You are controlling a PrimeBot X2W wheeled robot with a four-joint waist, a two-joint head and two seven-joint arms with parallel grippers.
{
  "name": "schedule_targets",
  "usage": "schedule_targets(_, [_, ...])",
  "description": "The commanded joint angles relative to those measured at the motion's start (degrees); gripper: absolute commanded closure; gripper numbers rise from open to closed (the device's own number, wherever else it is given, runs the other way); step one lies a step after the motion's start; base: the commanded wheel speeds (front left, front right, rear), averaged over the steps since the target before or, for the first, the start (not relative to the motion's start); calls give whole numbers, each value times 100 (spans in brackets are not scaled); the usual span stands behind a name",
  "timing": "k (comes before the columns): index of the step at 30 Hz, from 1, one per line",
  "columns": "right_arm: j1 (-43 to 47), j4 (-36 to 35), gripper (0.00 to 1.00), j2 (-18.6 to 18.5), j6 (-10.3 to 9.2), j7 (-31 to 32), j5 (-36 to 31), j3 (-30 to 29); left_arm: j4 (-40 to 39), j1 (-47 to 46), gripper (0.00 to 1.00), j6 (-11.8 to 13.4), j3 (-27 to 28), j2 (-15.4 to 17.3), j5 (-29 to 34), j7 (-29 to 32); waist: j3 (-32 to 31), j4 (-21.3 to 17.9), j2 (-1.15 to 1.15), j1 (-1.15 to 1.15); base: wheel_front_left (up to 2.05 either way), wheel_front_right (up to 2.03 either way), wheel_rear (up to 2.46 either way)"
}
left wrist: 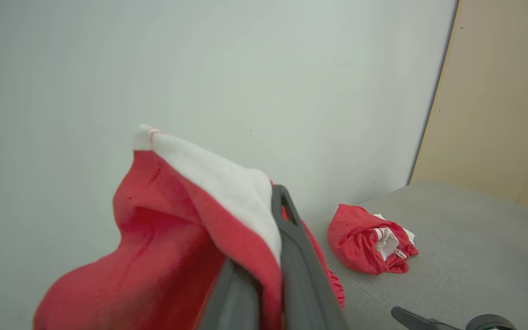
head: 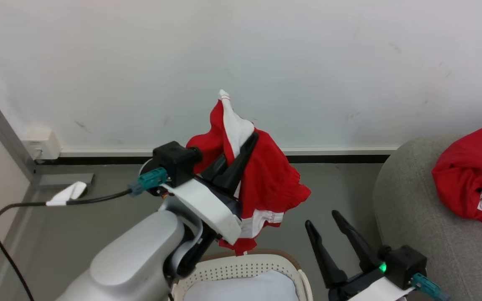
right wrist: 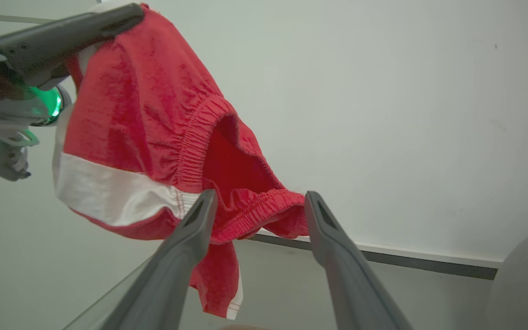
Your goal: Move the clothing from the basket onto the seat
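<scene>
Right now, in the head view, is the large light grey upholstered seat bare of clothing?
No: a crumpled red-and-white garment lies on the light grey woven-fabric seat.

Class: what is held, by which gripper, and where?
Left gripper pinches the red fabric garment with white bands near its top; right gripper holds nothing.

Head above, wrists beside shared garment (head: 270, 179)

Pale silver forearm (head: 132, 259), white wrist bracket (head: 207, 205), black camera block (head: 176, 161), teal connector (head: 151, 179), black cable (head: 94, 198), 2 dark tapered fingers (head: 322, 255).
</scene>
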Motion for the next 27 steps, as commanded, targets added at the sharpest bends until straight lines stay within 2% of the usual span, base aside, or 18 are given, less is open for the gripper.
schedule_targets(1, [-213, 140, 0, -63, -13, 4, 89, 277, 2, 85, 100, -39, -59, -76, 74, -4, -9, 81, 0, 0, 0, 0, 0])
schedule_targets(11, [-961, 941, 0, 36, -13, 4, 517, 1242, 49, 211, 100, -144, -413, -436, 146, 13, -26, 479, 0, 0, 0, 0, 0])
schedule_targets(19, [-1229, 1432, 1, 142, -13, 4, 658, 1220, 36, 234, 100, -244, -621, -660, 119, 60, 7, 869, 0, 0, 0, 0, 0])
schedule_targets(20, [-1239, 1446, 51, 152, -13, 4, 645, 1201, 28, 234, 100, -245, -626, -660, 110, 60, 17, 893, 0, 0, 0, 0, 0])
schedule_targets(21, [-1257, 1433, 90, 157, -13, 4, 602, 1150, 27, 236, 100, -247, -630, -652, 106, 62, 28, 909, 0, 0, 0, 0, 0])
schedule_targets(22, [-1262, 1428, 100, 163, -13, 4, 563, 1117, 28, 234, 100, -249, -634, -639, 106, 67, 39, 920, 0, 0, 0, 0, 0])
schedule_targets(27, [-1223, 1335, 100, 199, -13, 4, 476, 945, 24, 196, 100, -241, -617, -560, 103, 73, 97, 912, 0, 0, 0, 0, 0])
